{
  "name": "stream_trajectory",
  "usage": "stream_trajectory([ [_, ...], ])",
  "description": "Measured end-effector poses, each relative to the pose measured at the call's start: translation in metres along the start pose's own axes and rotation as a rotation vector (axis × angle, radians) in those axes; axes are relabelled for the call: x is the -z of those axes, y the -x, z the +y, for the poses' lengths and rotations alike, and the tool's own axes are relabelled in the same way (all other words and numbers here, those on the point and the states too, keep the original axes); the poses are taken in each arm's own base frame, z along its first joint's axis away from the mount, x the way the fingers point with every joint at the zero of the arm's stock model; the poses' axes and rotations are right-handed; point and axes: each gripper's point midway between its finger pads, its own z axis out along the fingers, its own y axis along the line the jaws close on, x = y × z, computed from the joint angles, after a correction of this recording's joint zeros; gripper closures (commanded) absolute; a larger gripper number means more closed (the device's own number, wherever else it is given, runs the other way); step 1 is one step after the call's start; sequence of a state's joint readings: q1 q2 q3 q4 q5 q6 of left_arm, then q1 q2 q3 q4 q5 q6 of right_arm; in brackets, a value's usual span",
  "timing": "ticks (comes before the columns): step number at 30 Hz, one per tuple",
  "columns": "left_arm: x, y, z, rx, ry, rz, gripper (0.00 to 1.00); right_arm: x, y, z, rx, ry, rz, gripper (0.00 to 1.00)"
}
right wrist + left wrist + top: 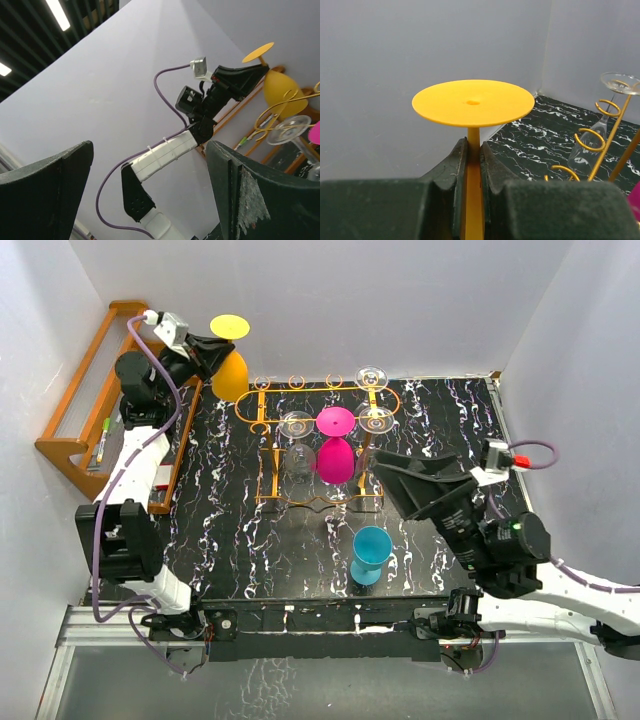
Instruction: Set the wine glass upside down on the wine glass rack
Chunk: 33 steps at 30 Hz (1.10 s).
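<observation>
Across the black marbled worktop (440,410), mid-frame in the overhead view: the gold-wire wine glass rack (263,440), already hung with a pink glass (334,460) and clear glasses (297,425), feet up. Lower right, right gripper (392,480) spread wide and empty, clear of the rack. Upper left, left gripper (218,346) clamped on the stem of the yellow wine glass (231,378), inverted, likely for sliding into a free loop. Bowl cut off in the left wrist view; free loop hard to pick out.
</observation>
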<state>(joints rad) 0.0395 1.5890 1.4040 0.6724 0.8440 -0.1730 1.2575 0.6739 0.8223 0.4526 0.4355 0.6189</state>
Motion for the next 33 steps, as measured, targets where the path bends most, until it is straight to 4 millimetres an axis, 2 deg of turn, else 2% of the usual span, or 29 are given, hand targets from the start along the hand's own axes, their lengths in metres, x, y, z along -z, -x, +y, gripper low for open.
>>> stream_trajectory([
  [6,0.002,-0.016,-0.008,-0.005,-0.063,-0.036,1.00,0.016,0.022,-0.021,0.056,-0.095,-0.058,0.02],
  [10,0.004,-0.028,-0.015,0.023,-0.131,-0.052,1.00,0.017,0.017,-0.036,0.139,-0.152,-0.045,0.02],
  [14,0.005,-0.045,-0.014,0.064,-0.186,-0.055,1.00,0.016,0.012,-0.050,0.219,-0.212,-0.018,0.02],
  [18,0.007,-0.057,-0.015,0.095,-0.219,-0.050,1.00,0.017,0.016,-0.053,0.237,-0.238,-0.023,0.02],
  [25,0.008,-0.065,-0.020,0.099,-0.275,-0.075,1.00,0.017,0.027,-0.049,0.229,-0.248,-0.050,0.02],
  [29,0.009,-0.064,-0.028,0.080,-0.298,-0.088,1.00,0.012,0.026,-0.049,0.242,-0.254,-0.046,0.02],
  [33,0.010,-0.073,-0.037,0.084,-0.316,-0.083,1.00,0.008,0.020,-0.051,0.257,-0.262,-0.033,0.02],
])
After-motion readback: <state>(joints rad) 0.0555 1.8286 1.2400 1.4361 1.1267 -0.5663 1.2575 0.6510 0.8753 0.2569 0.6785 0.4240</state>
